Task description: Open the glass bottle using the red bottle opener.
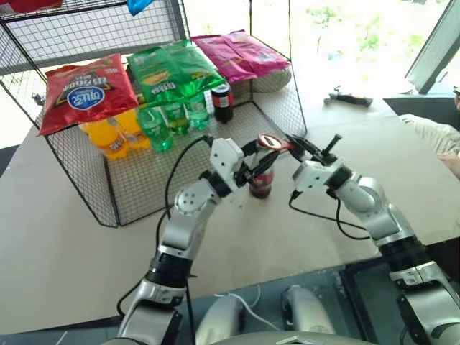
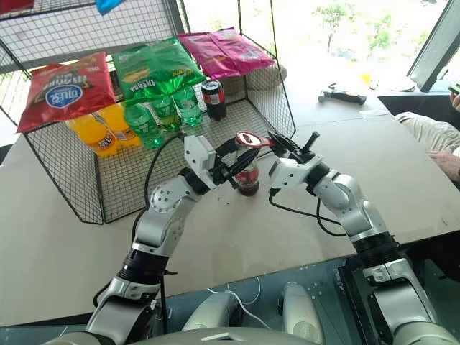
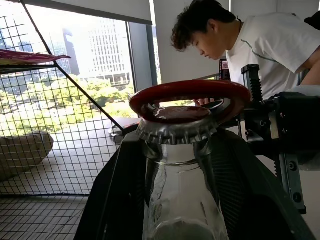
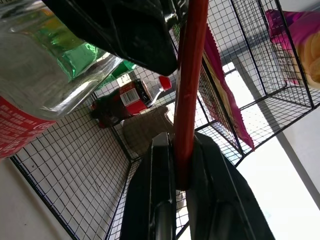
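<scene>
Pale tabletop (image 1: 65, 244) by big bright windows, w/ a black wire rack (image 1: 108, 194) at the back left. Rack holds chip bags: red (image 1: 86, 90), green (image 1: 172, 68), pink (image 1: 241, 52), w/ orange soda bottles (image 1: 115, 136), green plastic bottles (image 1: 169, 118) and a dark cola bottle (image 1: 222, 100) under them. A dark tool (image 1: 348, 98) lies far off to the right on the table. A person in a white tee (image 3: 270, 45) sits beyond the table edge, head bent down.

The glass bottle (image 1: 261, 180) stands upright on the table just in front of the rack, between my 2 arms; dark red drink low in it, crown cap still on. My left gripper (image 1: 253, 170) has its fingers (image 3: 115, 200) either side of the bottle, close by the neck/shoulder. Jaws about a third apart around the glass; can't tell if the pads actually press on it.

My right gripper (image 1: 296, 147) comes in from the other side, jaws clamped tight on the handle of the red bottle opener (image 1: 272, 142). Opener's ring head sits over the cap, metal insert against the cap's top, handle running back to my right fingers (image 4: 155, 195).
</scene>
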`<action>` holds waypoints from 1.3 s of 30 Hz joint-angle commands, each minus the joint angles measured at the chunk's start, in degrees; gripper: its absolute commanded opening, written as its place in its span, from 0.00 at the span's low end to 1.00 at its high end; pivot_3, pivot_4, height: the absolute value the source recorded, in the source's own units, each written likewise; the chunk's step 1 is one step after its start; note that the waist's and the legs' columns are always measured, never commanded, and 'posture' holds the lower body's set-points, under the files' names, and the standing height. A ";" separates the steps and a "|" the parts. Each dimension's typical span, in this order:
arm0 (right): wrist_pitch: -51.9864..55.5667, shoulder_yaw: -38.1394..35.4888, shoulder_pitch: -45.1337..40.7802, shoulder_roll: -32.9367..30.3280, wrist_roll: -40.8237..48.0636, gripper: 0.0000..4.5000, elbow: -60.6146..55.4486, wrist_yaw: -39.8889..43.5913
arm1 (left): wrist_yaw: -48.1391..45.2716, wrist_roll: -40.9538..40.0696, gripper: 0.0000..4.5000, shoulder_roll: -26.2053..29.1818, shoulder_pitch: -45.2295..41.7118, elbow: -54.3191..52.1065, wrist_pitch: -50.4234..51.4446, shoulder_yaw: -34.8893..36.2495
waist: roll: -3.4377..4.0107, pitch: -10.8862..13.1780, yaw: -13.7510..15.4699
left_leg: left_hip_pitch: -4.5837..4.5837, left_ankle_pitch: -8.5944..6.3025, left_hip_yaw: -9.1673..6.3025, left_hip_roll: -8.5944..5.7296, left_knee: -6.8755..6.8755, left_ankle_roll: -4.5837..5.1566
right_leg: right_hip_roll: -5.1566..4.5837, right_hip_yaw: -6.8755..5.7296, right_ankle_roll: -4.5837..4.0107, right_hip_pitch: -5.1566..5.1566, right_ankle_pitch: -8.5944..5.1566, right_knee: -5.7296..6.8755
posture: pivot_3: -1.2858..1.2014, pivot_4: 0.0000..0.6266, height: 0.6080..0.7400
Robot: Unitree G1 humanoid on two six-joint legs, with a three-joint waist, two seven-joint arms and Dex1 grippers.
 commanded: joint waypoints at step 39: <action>0.16 -0.11 -1.17 -1.19 1.75 0.00 0.20 -1.04 | -1.53 -1.87 0.78 -2.18 -0.19 -2.88 1.68 1.37 | 0.04 0.46 0.26 | -1.14 0.10 0.14 0.02 -0.55 -0.19 | 0.00 0.06 -0.28 -1.20 0.22 -0.61 | 0.52 0.24 1.00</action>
